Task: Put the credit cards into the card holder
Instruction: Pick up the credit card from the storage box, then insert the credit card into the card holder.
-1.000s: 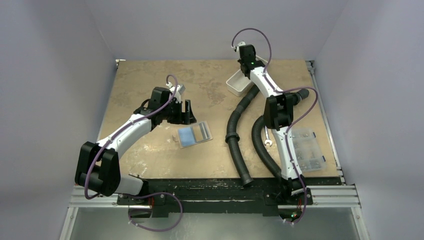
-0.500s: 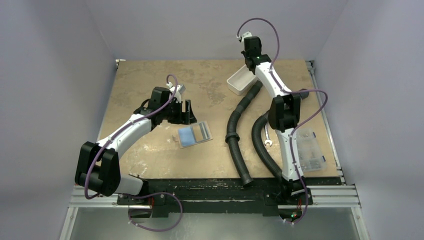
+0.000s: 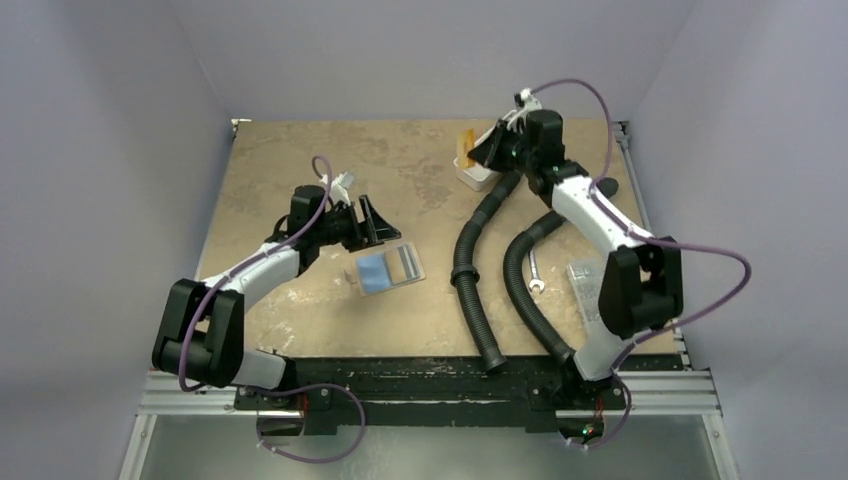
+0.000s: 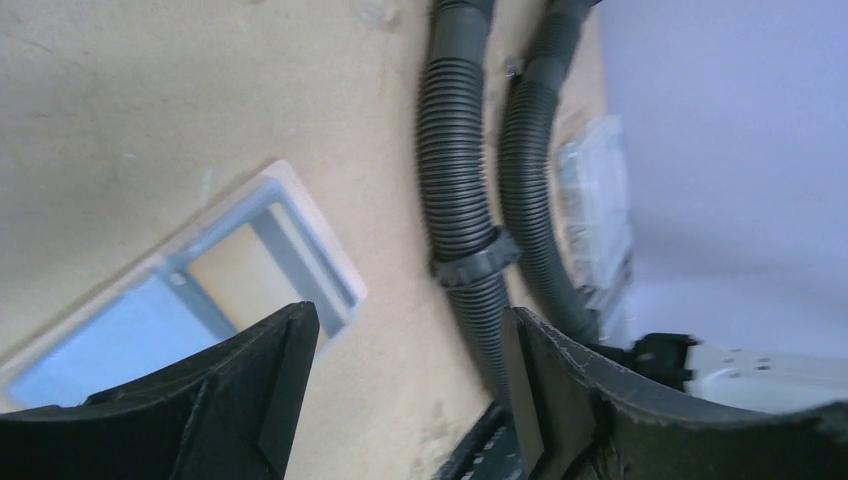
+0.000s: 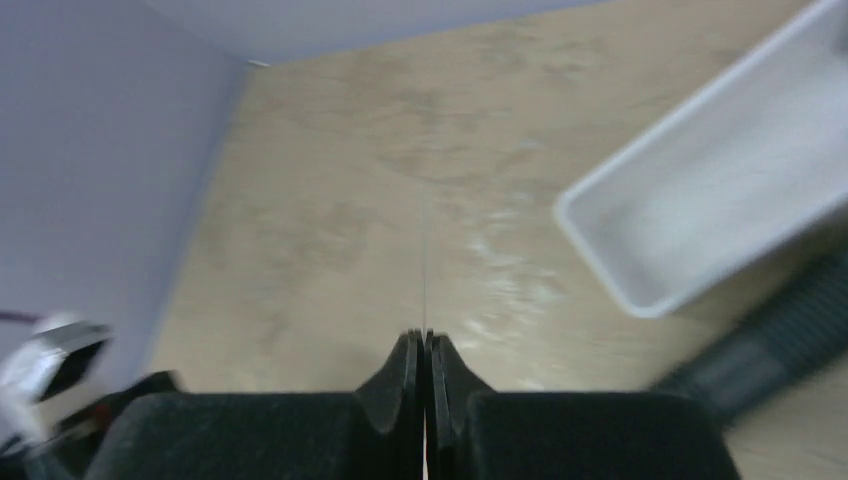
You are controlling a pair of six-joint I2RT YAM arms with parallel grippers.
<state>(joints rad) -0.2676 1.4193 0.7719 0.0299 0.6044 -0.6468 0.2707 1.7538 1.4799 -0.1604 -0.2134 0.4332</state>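
- We see our right pincer (image 5: 424,345) clamped on the orange-tan card (image 3: 465,143), near the white tray (image 5: 720,180).
- Our left pincer (image 3: 372,222) gapes wide beside the card holder (image 3: 405,262).

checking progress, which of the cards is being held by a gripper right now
The orange-tan card, pinched in the shut right gripper near the white tray. The light blue card lies flat in the open card holder instead.

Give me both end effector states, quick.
Left end effector: open, holding nothing.
Right end effector: closed on the orange-tan card.
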